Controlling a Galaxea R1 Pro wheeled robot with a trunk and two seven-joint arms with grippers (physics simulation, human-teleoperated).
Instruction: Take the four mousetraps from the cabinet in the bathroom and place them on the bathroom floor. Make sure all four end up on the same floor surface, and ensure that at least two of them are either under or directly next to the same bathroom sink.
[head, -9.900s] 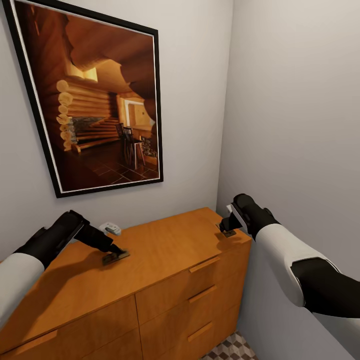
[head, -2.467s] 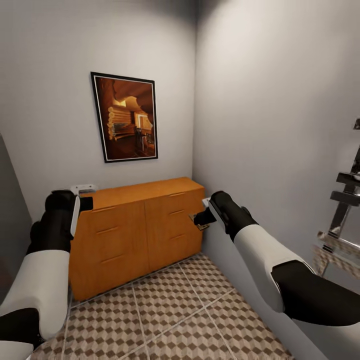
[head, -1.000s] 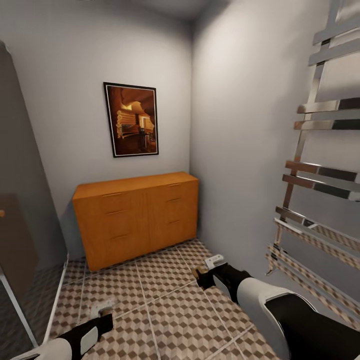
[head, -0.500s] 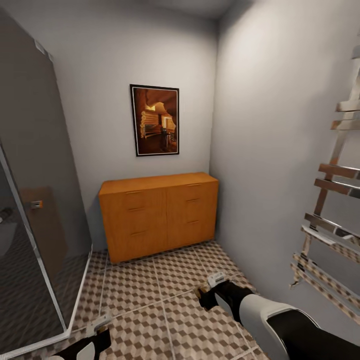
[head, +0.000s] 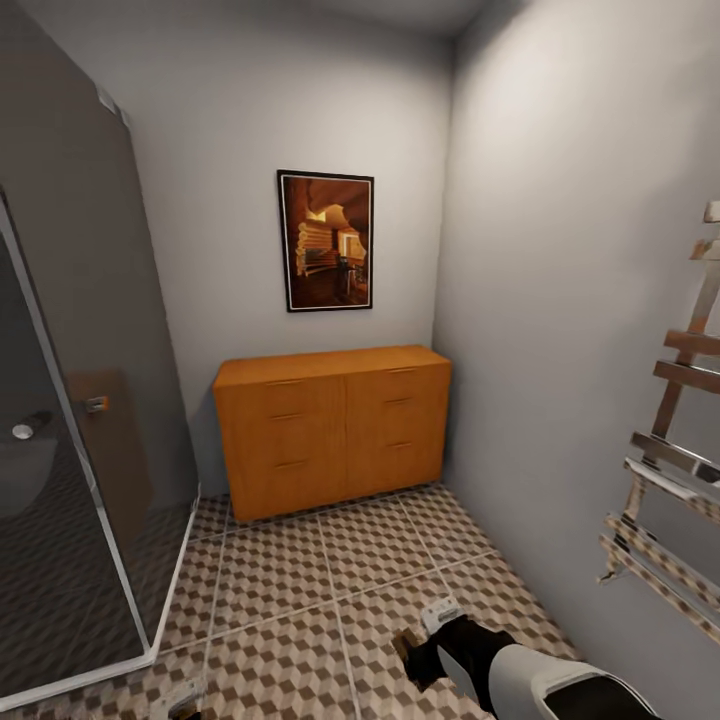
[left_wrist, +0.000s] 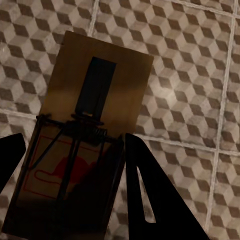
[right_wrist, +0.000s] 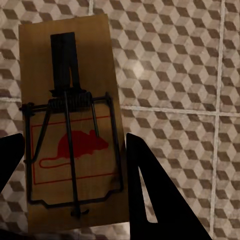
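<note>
1. The left gripper (left_wrist: 70, 175) grips a mousetrap (left_wrist: 87, 130) between its jaws, carried high over the bathroom floor (left_wrist: 190, 75), not yet ready for setting down.
2. The right gripper (right_wrist: 70, 175) likewise clamps a second mousetrap (right_wrist: 70, 120) between its jaws, board facing the tiles.
3. The cabinet (head: 335, 430) stands well apart from both.

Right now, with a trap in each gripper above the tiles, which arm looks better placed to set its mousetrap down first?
Probably the right. The right gripper shows high over the bathroom floor, its mousetrap square to the tiles. The left gripper holds its mousetrap skewed.
</note>
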